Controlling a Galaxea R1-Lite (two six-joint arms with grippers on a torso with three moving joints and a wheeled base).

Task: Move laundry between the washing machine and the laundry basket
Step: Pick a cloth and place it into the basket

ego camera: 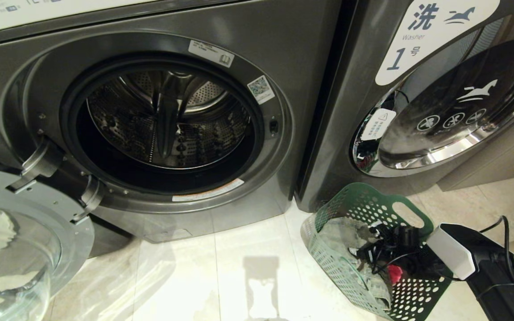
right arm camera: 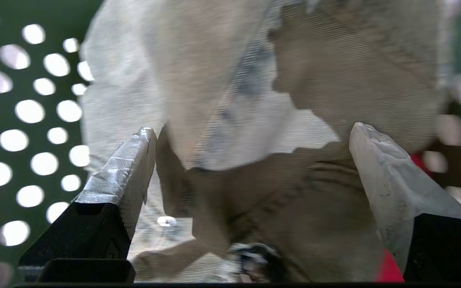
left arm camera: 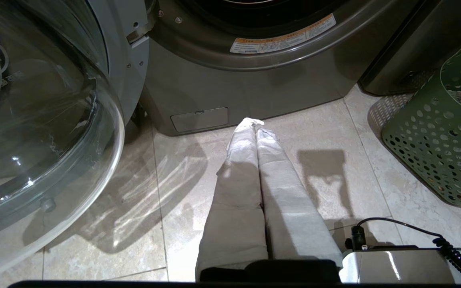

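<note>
Pale tiled floor (ego camera: 239, 267) fronts two dark grey machines. Nearest, one laundry basket (ego camera: 359, 209) stands at the right, leaning, crumpled laundry (right arm camera: 254, 120) inside; the right gripper (right arm camera: 250, 136) reaches into it, fingers wide apart over the cloth. The left gripper (left arm camera: 254, 125) hangs pressed together above the floor. Behind, the washing machine (ego camera: 257, 49) gapes, its door (ego camera: 20, 236) swung left, beside the machine labelled 1 (ego camera: 422, 44).

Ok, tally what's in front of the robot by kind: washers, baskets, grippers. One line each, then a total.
Dark grey front-loading washing machines: 2, open-door washing machine and shut machine labelled 1
Green perforated plastic laundry basket: 1
Grippers: 2, left gripper shut above the floor, right gripper open over cloth in the basket
Total: 5
</note>
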